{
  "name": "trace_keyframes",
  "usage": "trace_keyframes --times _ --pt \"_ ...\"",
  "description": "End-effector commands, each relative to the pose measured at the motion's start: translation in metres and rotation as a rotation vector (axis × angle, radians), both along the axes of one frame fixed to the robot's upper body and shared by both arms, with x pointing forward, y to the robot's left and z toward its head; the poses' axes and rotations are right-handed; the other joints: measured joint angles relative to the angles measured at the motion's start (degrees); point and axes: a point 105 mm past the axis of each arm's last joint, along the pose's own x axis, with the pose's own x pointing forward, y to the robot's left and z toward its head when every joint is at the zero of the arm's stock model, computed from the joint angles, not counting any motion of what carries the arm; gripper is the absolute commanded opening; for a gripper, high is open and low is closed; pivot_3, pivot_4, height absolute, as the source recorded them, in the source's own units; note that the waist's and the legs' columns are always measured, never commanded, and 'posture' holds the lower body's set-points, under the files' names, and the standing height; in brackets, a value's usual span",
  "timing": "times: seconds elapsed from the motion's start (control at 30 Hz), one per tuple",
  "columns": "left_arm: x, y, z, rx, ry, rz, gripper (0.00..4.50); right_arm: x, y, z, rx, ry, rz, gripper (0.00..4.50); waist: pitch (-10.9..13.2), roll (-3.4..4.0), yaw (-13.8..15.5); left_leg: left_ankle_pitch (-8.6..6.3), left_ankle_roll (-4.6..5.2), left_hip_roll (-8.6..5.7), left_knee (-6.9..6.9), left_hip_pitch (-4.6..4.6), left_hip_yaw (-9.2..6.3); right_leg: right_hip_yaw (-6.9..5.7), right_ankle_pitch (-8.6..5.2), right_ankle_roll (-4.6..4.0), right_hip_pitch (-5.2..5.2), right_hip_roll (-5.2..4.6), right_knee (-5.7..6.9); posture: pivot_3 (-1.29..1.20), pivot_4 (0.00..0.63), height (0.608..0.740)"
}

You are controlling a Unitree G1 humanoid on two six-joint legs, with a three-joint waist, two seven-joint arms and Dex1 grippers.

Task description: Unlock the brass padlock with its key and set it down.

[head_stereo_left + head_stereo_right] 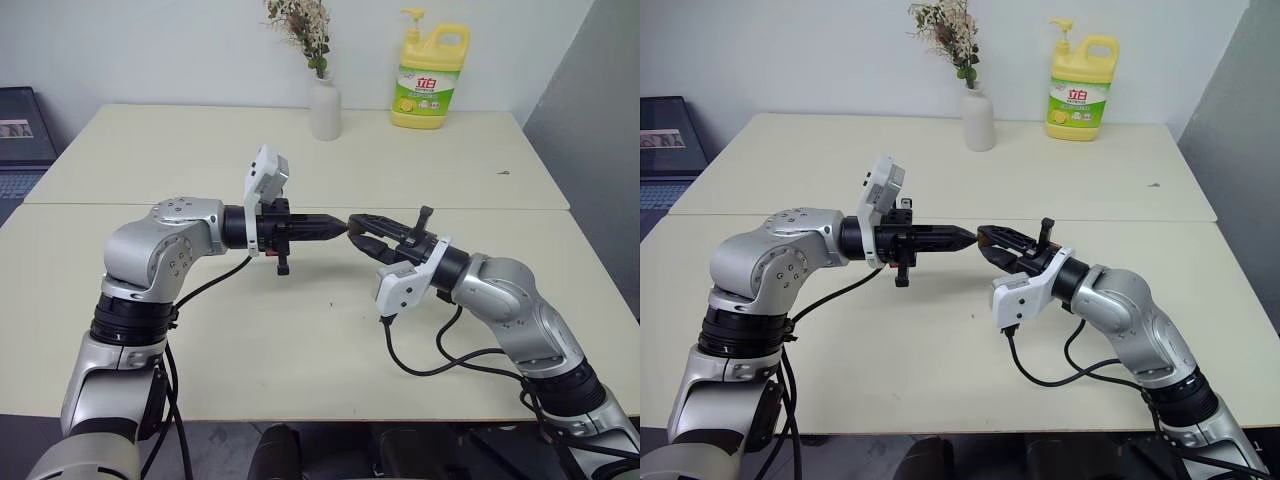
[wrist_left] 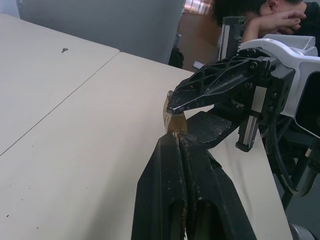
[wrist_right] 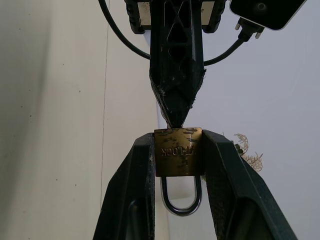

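Observation:
The brass padlock (image 3: 178,152) is pinched by its sides between the two fingers of my right gripper (image 1: 357,224), which is shut on it above the middle of the table. Its silvery shackle (image 3: 181,200) hangs closed, pointing back toward the right wrist. My left gripper (image 1: 338,226) comes in level from the left, with its fingers pressed together. Its pointed tip (image 3: 175,119) touches the padlock's end opposite the shackle. In the left wrist view a sliver of brass padlock (image 2: 175,123) shows just past the left fingertips (image 2: 172,142). The key is hidden.
Both hands hover over the cream table (image 1: 300,340). At its far edge stand a white vase with dried flowers (image 1: 324,108) and a yellow detergent bottle (image 1: 430,80). A laptop (image 1: 20,140) sits off to the left. A person (image 2: 270,15) is beyond the table's right side.

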Motion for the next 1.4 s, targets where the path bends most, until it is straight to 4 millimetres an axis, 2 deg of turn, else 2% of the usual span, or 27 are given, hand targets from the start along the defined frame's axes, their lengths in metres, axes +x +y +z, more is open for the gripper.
trace_keyframes --times 0.03,0.27,0.4,0.5,0.6,1.03,1.23,1.33,1.4 --pt "-0.008 -0.004 0.008 0.012 -0.08 -0.045 0.0 -0.007 0.003 0.012 0.04 -0.028 0.026 0.94 0.0 0.0 0.0 0.0 0.0 0.0 0.0 0.0 0.0 0.0 0.0 0.0 0.0 0.0 0.0 0.0 0.15 0.74" --pt "-0.014 -0.004 0.011 0.014 -0.181 -0.082 0.0 -0.006 0.002 0.012 0.059 -0.009 0.018 0.94 0.0 0.0 0.0 0.0 0.0 0.0 0.0 0.0 0.01 0.01 0.0 0.0 0.0 0.0 0.0 0.0 0.15 0.74" --pt "-0.026 -0.005 0.011 0.051 -0.318 -0.138 0.0 -0.006 0.001 0.012 0.078 0.011 0.011 0.94 0.0 0.0 -0.01 0.0 0.0 0.01 -0.01 0.0 0.0 0.0 0.0 -0.01 0.0 0.0 0.0 0.0 0.15 0.74" --pt "-0.029 -0.005 0.006 0.135 -0.467 -0.154 0.0 -0.005 0.0 0.012 0.084 0.021 0.006 0.94 0.0 0.0 0.01 0.0 0.0 0.01 -0.01 0.0 0.01 0.01 -0.01 -0.01 0.0 0.0 0.0 0.0 0.15 0.74" --pt "-0.03 -0.006 0.004 0.16 -0.544 -0.164 0.0 -0.005 0.0 0.012 0.087 0.026 0.005 0.94 0.0 0.0 0.2 0.0 0.0 0.0 0.0 0.01 0.02 0.01 -0.01 -0.01 0.0 0.0 -0.01 0.0 0.15 0.74" --pt "-0.023 -0.005 -0.002 0.207 -0.667 -0.166 0.0 -0.004 0.002 0.011 0.093 0.034 0.009 0.94 0.0 0.0 0.22 0.0 0.01 0.0 0.0 0.01 0.03 0.01 -0.01 -0.01 0.0 0.0 -0.01 0.0 0.15 0.74" --pt "-0.02 -0.004 -0.002 0.16 -0.594 -0.14 0.0 -0.004 0.002 0.01 0.093 0.037 0.006 0.94 0.0 0.0 0.21 -0.01 0.01 0.0 0.0 0.01 0.03 0.01 -0.01 -0.01 0.0 0.0 -0.01 0.0 0.15 0.74" --pt "-0.015 0.0 -0.006 0.166 -0.541 -0.106 0.58 -0.004 0.001 0.01 0.093 0.037 0.005 0.94 0.0 0.0 0.22 -0.01 0.01 0.0 0.0 0.0 0.03 0.0 -0.01 -0.01 0.0 0.0 -0.01 0.0 0.15 0.74" --pt "-0.013 0.003 -0.007 0.155 -0.491 -0.082 1.17 -0.004 0.001 0.01 0.092 0.038 0.004 0.94 0.0 0.0 0.21 -0.01 0.01 0.0 0.0 0.0 0.03 0.01 -0.01 -0.01 0.0 0.0 -0.01 0.0 0.15 0.74"
